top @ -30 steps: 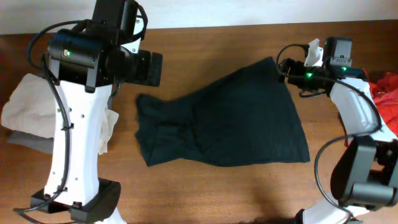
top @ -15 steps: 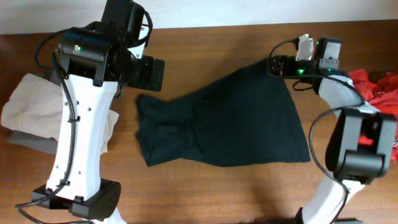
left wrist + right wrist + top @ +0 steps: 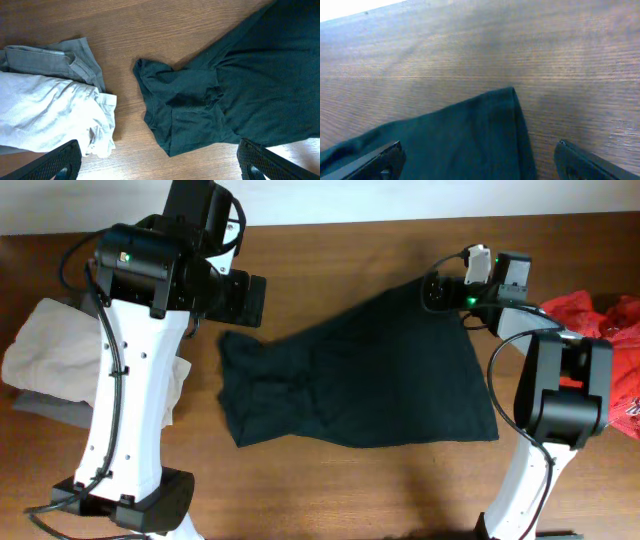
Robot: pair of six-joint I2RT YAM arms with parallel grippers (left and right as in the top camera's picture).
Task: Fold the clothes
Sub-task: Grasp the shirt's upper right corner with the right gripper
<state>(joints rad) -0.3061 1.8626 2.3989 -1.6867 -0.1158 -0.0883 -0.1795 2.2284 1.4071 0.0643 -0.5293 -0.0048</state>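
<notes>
overhead, the right gripper (image 3: 432, 290) has swung in to the far corner of the black t-shirt (image 3: 370, 380), which lies crumpled on the table (image 3: 330, 250). its jaws, like those of the left gripper (image 3: 240, 298), stand wide apart and hold nothing, so a grasp seems next. no container is in view.

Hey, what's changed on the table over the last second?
The right arm swung left, bringing its wrist over the far corner of the shirt. The left arm shifted slightly away and to the right, then stopped. Nothing was taken hold of or let go; both sets of jaws stayed open. The shirt lay unchanged.
</notes>
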